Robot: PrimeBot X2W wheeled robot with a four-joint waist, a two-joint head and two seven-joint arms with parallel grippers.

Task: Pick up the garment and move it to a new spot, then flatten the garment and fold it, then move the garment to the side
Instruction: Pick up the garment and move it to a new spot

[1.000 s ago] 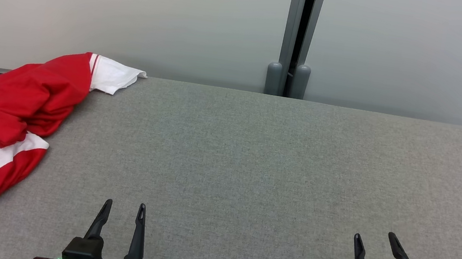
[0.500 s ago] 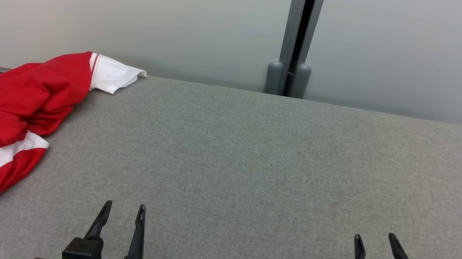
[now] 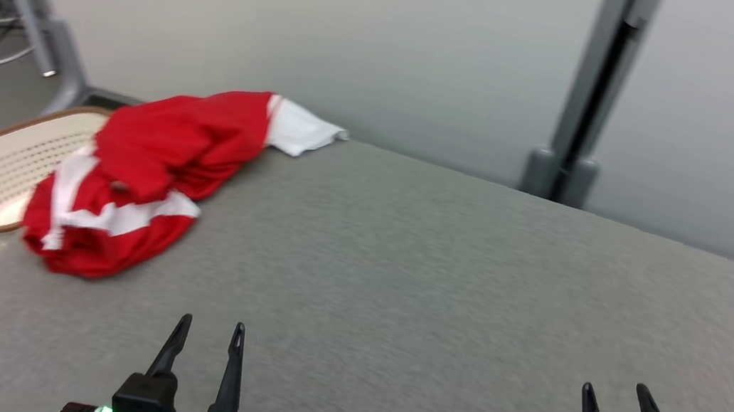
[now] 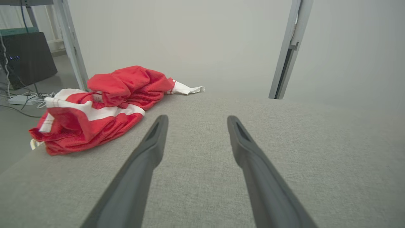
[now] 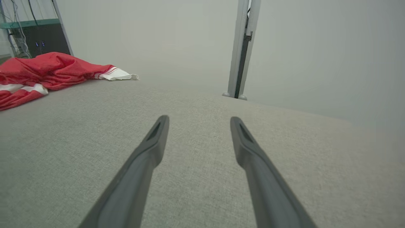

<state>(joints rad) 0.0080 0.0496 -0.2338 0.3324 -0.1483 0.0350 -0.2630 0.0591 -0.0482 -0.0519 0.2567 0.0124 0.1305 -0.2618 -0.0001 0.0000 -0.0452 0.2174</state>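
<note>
Red with white bands, the crumpled mesh garment (image 3: 140,181) lies heaped at the far left corner of the grey fabric-covered bench (image 3: 435,280), folded over itself so that no clear outline can be read, with one white sleeve end (image 3: 302,131) trailing toward the back edge. Its left side hangs at the bench edge above a cream perforated basket with a brown rim (image 3: 6,166) that sits lower, beside the bench; whether cloth touches the basket I cannot tell. That corner heap leaves the whole middle of the bench bare, which is likely why the task asks for a move first: flattening and folding need the room that the corner lacks. The left pincer (image 3: 213,322) hangs low at the near edge with its two dark fingers spread and nothing between them, pointing across the bench, well apart from the garment. The right pincer (image 3: 614,387) mirrors it far to the right, jaws likewise parted and empty. Both read as a ready posture, so the pick-up is not yet begun. Being nearer, the left pincer seems the natural one to reach first. Behind the bench stand a pale wall and a grey upright post (image 3: 585,107).
</note>
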